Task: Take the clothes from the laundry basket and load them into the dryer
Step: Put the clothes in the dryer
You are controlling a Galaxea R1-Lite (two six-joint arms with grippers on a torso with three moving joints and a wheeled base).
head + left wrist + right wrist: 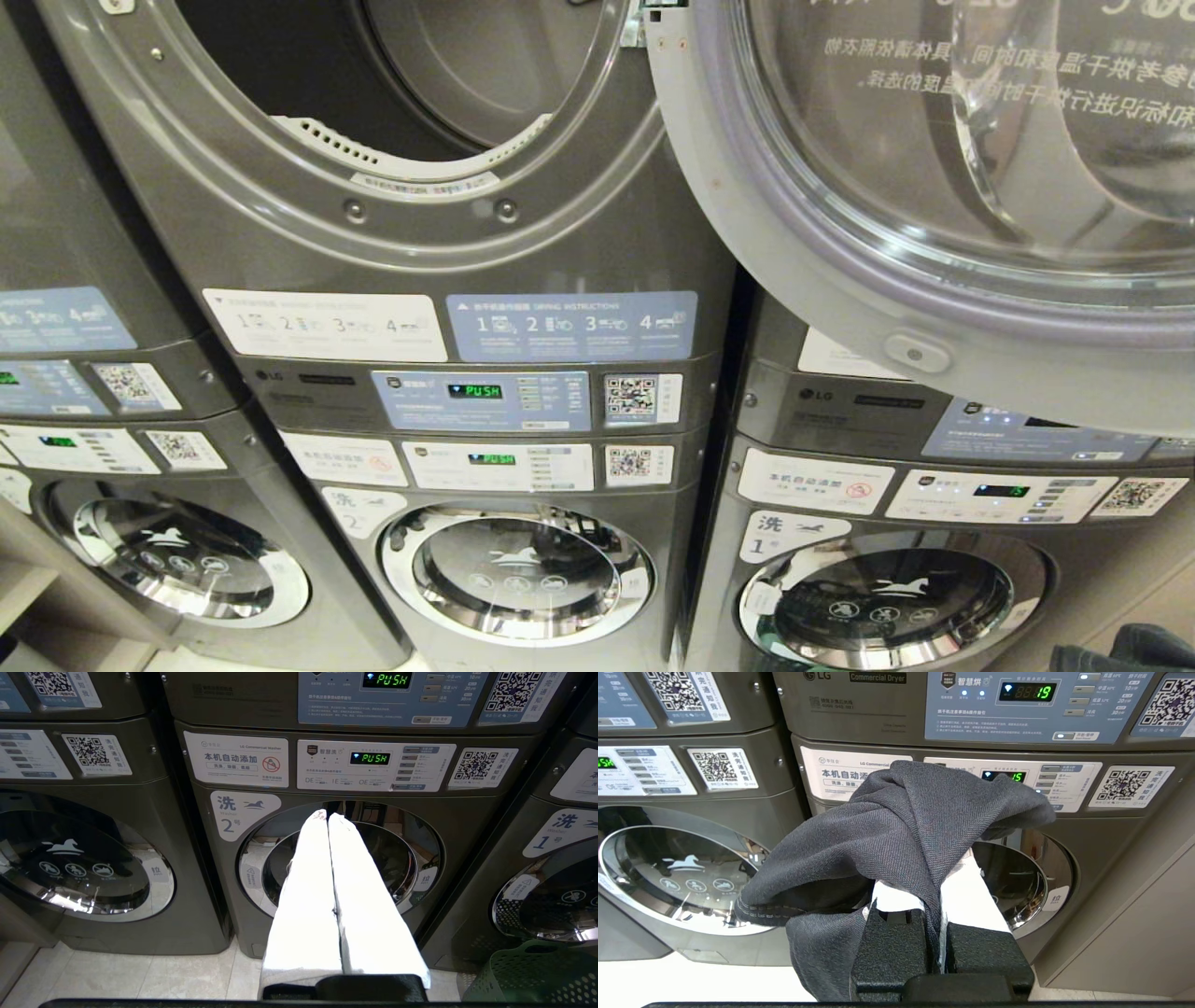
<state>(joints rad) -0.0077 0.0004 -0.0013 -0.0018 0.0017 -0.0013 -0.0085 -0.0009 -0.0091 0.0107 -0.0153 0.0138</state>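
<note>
Right gripper [941, 933] clamped on dark grey garment [901, 835], fabric draped over fingers, carried clear of floor for loading. Left gripper [332, 826] closed, empty, parked facing washer. Laundry basket [537, 975] on floor beside. Beyond, above: dryer drum [401, 84] empty, door [934, 187] swung wide to receive.

The dryer panel [481, 399] shows "PUSH" beside an "LG" badge [269, 376] at its nine o'clock. The right dryer [1017, 704] reads "Commercial Dryer" and "19". Washer labels [243, 812] read "2" and "1".

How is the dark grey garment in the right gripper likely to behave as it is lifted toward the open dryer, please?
Probably floppy: the dark grey garment drapes in folds over the right gripper. Its loose hem hangs to one side and may snag on the dryer opening. It looks light and unlikely to slip.
</note>
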